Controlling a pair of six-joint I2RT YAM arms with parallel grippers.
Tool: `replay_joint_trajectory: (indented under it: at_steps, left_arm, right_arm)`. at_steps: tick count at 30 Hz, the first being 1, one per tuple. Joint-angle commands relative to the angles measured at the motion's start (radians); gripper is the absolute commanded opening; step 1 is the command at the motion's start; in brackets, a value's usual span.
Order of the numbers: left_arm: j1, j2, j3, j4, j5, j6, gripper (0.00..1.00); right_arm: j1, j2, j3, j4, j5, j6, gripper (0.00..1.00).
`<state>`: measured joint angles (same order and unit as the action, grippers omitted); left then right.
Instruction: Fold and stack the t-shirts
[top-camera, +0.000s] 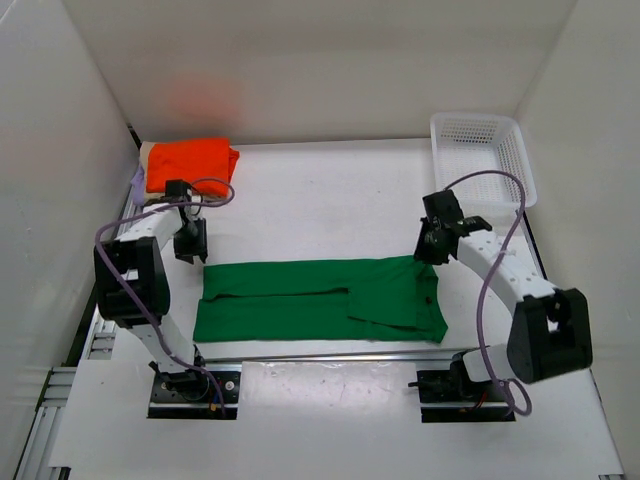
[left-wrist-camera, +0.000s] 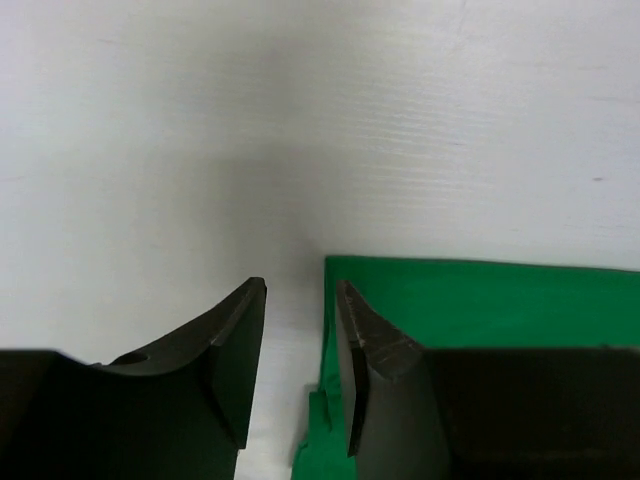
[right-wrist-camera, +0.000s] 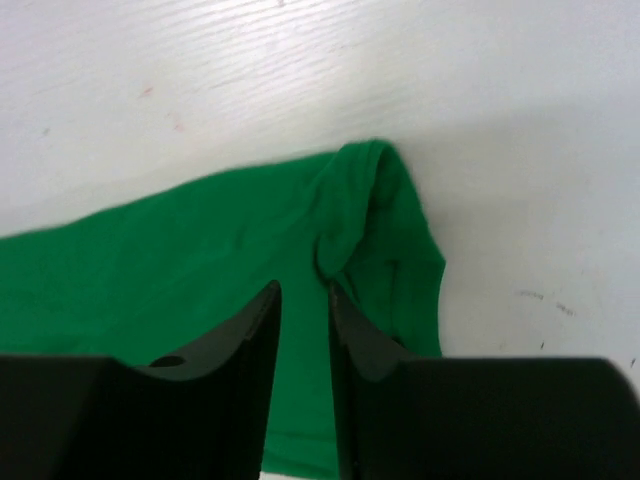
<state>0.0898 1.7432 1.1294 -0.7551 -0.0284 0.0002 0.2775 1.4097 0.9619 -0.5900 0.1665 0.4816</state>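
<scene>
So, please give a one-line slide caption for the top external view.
Green t-shirt lies folded lengthwise on the table; orange-red t-shirt rests far left.

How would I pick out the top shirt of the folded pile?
Find the white table's far left corner. A folded pile sits there, topped by the orange-red t-shirt, brighter than the beige t-shirt beneath it and the green t-shirt spread nearer.
</scene>
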Motion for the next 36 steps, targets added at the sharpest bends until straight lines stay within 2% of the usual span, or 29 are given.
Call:
replay_joint_trajectory:
  at_steps: [1,3,7,9,10,14,19,22,27,29,30,31,32,34,35,36]
  left_arm:
    - [-0.024,-0.145,0.069,-0.003,-0.045,0.000,0.45]
    - [-0.070,-0.197,0.069,-0.015,-0.036,0.000,0.45]
    - [-0.177,-0.223,-0.026,-0.065,0.013,0.000,0.42]
    - [-0.215,-0.199,-0.077,-0.076,-0.022,0.000,0.37]
    - [-0.238,-0.183,-0.118,-0.076,-0.045,0.000,0.30]
    - [-0.239,-0.123,-0.178,-0.012,-0.143,0.000,0.29]
    - [-0.239,-0.070,-0.191,0.017,-0.217,0.000,0.29]
    - [-0.210,-0.070,-0.201,0.017,-0.229,0.000,0.29]
    - [-0.087,-0.089,-0.220,0.017,-0.199,0.000,0.30]
    - [-0.055,-0.108,-0.220,0.005,-0.118,0.000,0.33]
    - [-0.044,-0.129,-0.220,-0.004,-0.084,0.000,0.35]
    - [-0.035,-0.139,-0.220,-0.013,-0.053,0.000,0.36]
    - [-0.035,-0.152,-0.220,-0.029,-0.004,0.000,0.38]
    - [-0.035,-0.152,-0.205,-0.050,0.044,0.000,0.45]
    - [-0.035,-0.152,-0.192,-0.062,0.094,0.000,0.47]
    - [-0.035,-0.152,-0.162,-0.094,0.125,0.000,0.49]
  right_arm:
    - [0.060,-0.095,-0.058,-0.099,0.080,0.077,0.26]
    - [0.080,-0.118,-0.095,-0.120,0.080,0.106,0.23]
    - [0.126,-0.167,-0.198,-0.163,0.045,0.205,0.09]
    - [0.144,-0.176,-0.267,-0.163,0.013,0.242,0.08]
    - [0.164,-0.192,-0.288,-0.163,-0.008,0.279,0.08]
    - [0.187,-0.189,-0.376,-0.107,-0.039,0.315,0.08]
    - [0.177,-0.005,-0.359,-0.010,-0.048,0.275,0.08]
    - [0.164,0.145,-0.254,0.001,-0.024,0.252,0.07]
    - [0.164,0.389,0.032,-0.025,-0.002,0.252,0.07]
    - [0.164,0.474,0.238,-0.075,0.042,0.241,0.07]
    - [0.164,0.571,0.321,-0.103,0.053,0.230,0.07]
    - [0.164,0.622,0.501,-0.161,0.063,0.213,0.07]
    - [0.155,0.728,0.597,-0.191,0.064,0.204,0.07]
    - [0.155,0.837,0.798,-0.250,0.117,0.195,0.07]
    - [0.134,0.942,1.007,-0.310,0.135,0.195,0.07]
    - [0.134,0.995,1.117,-0.332,0.149,0.195,0.07]
